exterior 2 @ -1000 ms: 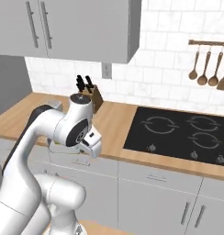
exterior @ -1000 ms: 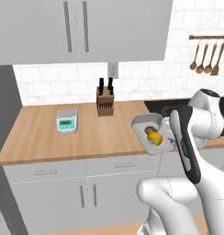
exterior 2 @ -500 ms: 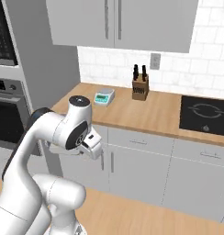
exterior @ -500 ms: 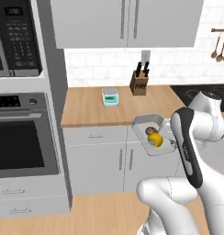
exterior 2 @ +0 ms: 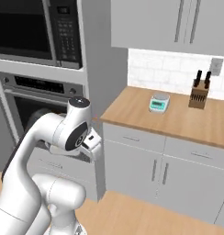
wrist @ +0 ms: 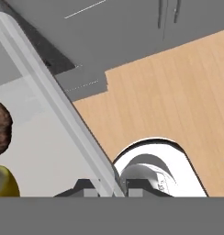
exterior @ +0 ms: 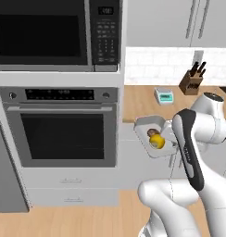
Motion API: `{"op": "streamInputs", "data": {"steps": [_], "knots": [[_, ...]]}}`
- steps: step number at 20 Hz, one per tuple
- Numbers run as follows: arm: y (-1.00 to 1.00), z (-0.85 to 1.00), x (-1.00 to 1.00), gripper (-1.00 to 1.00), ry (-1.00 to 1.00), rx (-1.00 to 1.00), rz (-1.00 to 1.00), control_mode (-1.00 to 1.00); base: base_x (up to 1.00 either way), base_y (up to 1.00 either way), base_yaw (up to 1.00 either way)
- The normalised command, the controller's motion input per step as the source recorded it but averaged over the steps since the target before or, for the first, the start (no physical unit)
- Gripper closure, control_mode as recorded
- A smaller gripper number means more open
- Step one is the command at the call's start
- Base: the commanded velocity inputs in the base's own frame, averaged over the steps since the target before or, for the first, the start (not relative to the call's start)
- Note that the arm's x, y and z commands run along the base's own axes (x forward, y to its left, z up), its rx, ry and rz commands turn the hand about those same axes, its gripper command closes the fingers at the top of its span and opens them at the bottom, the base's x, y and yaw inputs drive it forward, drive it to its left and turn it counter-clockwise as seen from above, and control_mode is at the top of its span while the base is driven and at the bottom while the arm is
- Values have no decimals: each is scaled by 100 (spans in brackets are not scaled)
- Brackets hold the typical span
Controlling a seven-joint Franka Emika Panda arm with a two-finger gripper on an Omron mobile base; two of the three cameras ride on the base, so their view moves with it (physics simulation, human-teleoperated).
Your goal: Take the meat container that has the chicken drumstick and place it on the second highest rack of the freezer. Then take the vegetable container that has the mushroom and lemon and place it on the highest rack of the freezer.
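The claw point(wrist: 107, 188) is clenched on the rim of the stiff, light tray point(exterior: 143, 126); the lemon point(exterior: 156, 141) and mushroom point(exterior: 152, 133) could roll inside.

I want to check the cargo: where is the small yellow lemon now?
In the left base view the small yellow lemon lies in the pale tray beside the brown mushroom, carried just right of the wall oven.
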Motion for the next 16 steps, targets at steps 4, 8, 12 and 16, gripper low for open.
{"op": "streamInputs", "data": {"steps": [4, 8, 12, 16], "knots": [[0, 0, 0, 100, 0, 0, 0, 100, 0, 100, 33], [0, 0, 0, 100, 0, 0, 0, 100, 0, 100, 38], [0, 0, 0, 100, 0, 0, 0, 100, 10, 100, 37], [0, 0, 0, 100, 0, 0, 0, 100, 29, 96, 28]]}}
